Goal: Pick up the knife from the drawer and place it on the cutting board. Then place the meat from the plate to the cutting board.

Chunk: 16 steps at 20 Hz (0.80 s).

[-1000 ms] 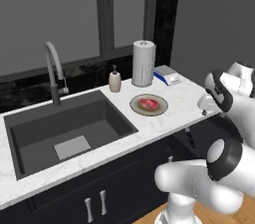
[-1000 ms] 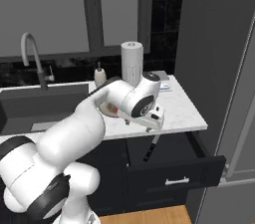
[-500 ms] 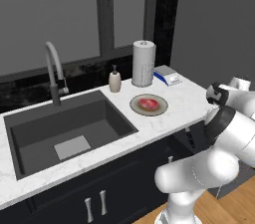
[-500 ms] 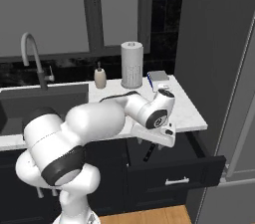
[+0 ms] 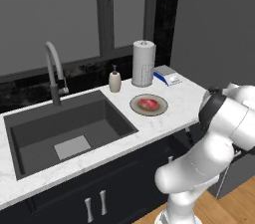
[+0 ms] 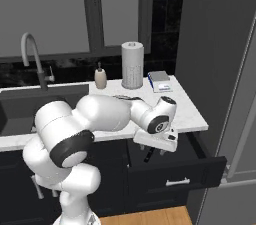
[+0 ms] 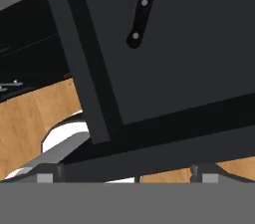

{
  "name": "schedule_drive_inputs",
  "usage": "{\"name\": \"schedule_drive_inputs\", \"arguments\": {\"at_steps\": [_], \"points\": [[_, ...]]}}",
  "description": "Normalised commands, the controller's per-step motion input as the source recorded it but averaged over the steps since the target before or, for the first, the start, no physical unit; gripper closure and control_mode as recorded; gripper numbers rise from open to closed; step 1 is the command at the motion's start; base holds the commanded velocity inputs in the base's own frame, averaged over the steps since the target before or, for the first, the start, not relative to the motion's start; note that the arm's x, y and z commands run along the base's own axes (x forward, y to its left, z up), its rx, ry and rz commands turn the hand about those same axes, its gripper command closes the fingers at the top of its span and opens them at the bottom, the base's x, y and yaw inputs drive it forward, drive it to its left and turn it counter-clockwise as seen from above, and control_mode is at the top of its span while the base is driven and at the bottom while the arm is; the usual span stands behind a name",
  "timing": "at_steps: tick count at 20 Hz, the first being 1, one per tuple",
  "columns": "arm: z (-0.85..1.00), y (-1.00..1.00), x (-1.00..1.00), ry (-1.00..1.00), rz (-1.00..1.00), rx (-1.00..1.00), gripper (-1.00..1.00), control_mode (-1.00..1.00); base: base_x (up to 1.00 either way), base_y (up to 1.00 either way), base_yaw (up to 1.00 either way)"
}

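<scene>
No writing was legible; the gripper (image 6: pixel 155 155) had dropped over the open drawer (image 6: pixel 200 166), finger state untellable, the knife (image 7: pixel 144 6) at 12 o'clock, meat (image 5: pixel 149 103) on the plate (image 5: pixel 135 107).

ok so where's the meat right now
The meat lies on the plate on the counter, right of the sink and in front of the paper towel roll.

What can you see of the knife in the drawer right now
In the hand view, the knife shows just its black handle, slim with a rounded end and three pale rivets along it. It lies flat on the dark floor of the open drawer, running off the picture's top edge, so the blade is out of frame. Nothing else touches it.
</scene>
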Motion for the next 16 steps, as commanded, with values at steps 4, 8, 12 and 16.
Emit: {"name": "schedule_drive_inputs", "arguments": {"at_steps": [4, 8, 12, 16], "points": [[-0.32, -0.01, 0.08, 0.08, 0.04, 0.00, -1.00, -1.00, 0.00, 0.00, 0.00], [-0.15, -0.12, 0.00, 0.03, 0.00, 0.01, -1.00, -1.00, 0.00, 0.00, 0.00], [-0.18, -0.14, 0.00, 0.00, 0.00, 0.03, -1.00, -1.00, 0.00, 0.00, 0.00], [-0.19, -0.21, -0.08, 0.00, 0.00, 0.08, -1.00, -1.00, 0.00, 0.00, 0.00]]}}
